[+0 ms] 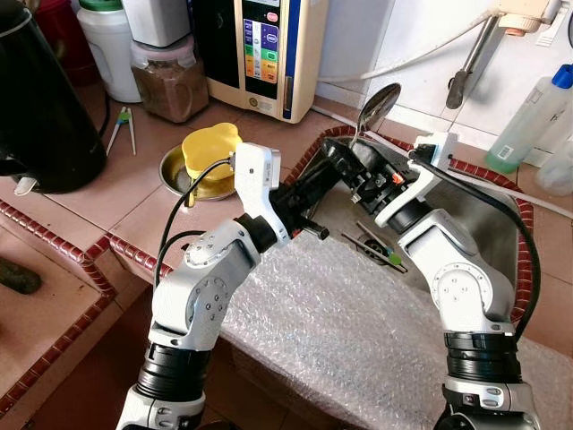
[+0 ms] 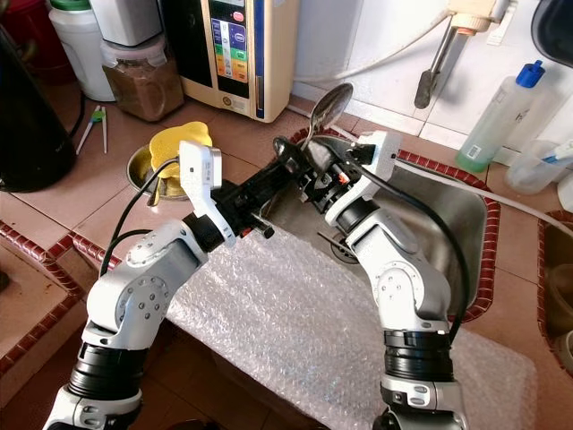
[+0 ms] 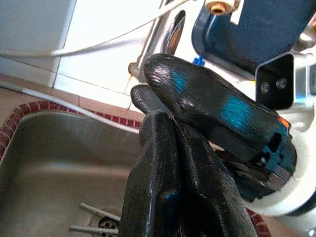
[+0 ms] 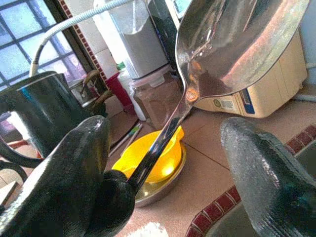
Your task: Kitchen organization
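A shiny steel spoon (image 1: 378, 106) stands bowl-up over the far-left corner of the sink (image 1: 474, 210). My left gripper (image 1: 340, 161) reaches in from the counter side and is shut on the lower end of the spoon's handle. In the left wrist view its fingers (image 3: 158, 187) are pressed together. My right gripper (image 1: 363, 179) meets it from the sink side. In the right wrist view its fingers (image 4: 74, 168) stand wide apart on either side of the spoon (image 4: 232, 44), not touching the handle.
Several utensils (image 1: 376, 244) lie by the sink drain. A yellow bowl (image 1: 208, 150) sits in a steel bowl on the tiled counter. A black kettle (image 1: 36, 98), a brown-filled jar (image 1: 168, 81) and a water purifier (image 1: 269, 45) stand behind. Bubble wrap (image 1: 340, 322) covers the front edge.
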{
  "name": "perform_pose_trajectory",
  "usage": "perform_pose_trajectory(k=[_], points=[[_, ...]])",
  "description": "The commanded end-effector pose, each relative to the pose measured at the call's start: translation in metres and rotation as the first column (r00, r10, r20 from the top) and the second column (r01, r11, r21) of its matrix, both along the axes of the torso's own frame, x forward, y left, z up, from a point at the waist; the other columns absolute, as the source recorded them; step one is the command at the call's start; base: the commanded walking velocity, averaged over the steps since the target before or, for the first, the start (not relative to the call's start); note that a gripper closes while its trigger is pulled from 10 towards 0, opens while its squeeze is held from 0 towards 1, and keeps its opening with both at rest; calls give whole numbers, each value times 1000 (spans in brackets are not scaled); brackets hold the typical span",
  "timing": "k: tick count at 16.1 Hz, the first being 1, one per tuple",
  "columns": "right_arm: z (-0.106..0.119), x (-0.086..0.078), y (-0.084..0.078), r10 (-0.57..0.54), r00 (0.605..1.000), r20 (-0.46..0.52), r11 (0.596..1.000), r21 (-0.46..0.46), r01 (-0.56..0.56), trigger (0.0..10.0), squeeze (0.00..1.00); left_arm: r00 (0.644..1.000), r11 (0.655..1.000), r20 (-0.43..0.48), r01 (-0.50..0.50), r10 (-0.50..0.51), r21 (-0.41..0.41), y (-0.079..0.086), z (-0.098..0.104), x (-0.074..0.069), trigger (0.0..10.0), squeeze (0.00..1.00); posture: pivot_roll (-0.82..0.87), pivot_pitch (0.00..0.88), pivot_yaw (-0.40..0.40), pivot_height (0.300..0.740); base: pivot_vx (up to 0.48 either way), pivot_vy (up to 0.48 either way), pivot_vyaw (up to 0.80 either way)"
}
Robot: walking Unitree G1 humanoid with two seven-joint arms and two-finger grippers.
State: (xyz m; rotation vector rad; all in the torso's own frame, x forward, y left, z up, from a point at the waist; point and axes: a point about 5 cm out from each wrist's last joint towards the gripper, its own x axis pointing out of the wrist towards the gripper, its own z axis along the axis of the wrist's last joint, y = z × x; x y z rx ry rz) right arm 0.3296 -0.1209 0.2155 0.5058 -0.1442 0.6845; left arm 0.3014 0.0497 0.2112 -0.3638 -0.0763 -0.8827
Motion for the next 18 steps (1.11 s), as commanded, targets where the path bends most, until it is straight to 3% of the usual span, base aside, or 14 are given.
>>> perform_pose_trajectory(k=[1,5,9,12,16,17,18], points=[[-5,5,-9,-50,998,-47,999,-10,50,0,0,998,999,43,42,-42,-9,-4,7,-5,0,0,-11,92,-56,740,0,0,0],[-15,15,-14,-92,982,-166,996,-22,90,0,0,998,999,52,41,-41,1,-4,8,-5,0,0,-10,91,-54,740,0,0,0],[-13,23,-24,-90,970,-225,995,14,96,0,0,998,999,57,35,-36,26,-5,3,-5,0,0,-14,90,-53,740,0,0,0],[-10,30,-36,-132,960,-245,990,11,139,0,0,997,998,67,32,-35,45,-4,2,-5,0,0,-17,89,-54,740,0,0,0],[-8,31,-38,-143,958,-247,989,11,150,0,0,997,999,75,10,-13,44,-3,3,-2,0,0,-18,86,-55,740,0,0,0],[-9,31,-40,-148,957,-251,988,5,154,0,0,997,999,74,4,-8,47,-3,2,-1,5765,922,-16,78,-53,740,0,0,0],[-10,32,-41,-159,954,-253,986,-1,164,0,0,998,999,69,0,-3,46,-3,1,0,9686,1000,-16,78,-53,740,0,0,0]])
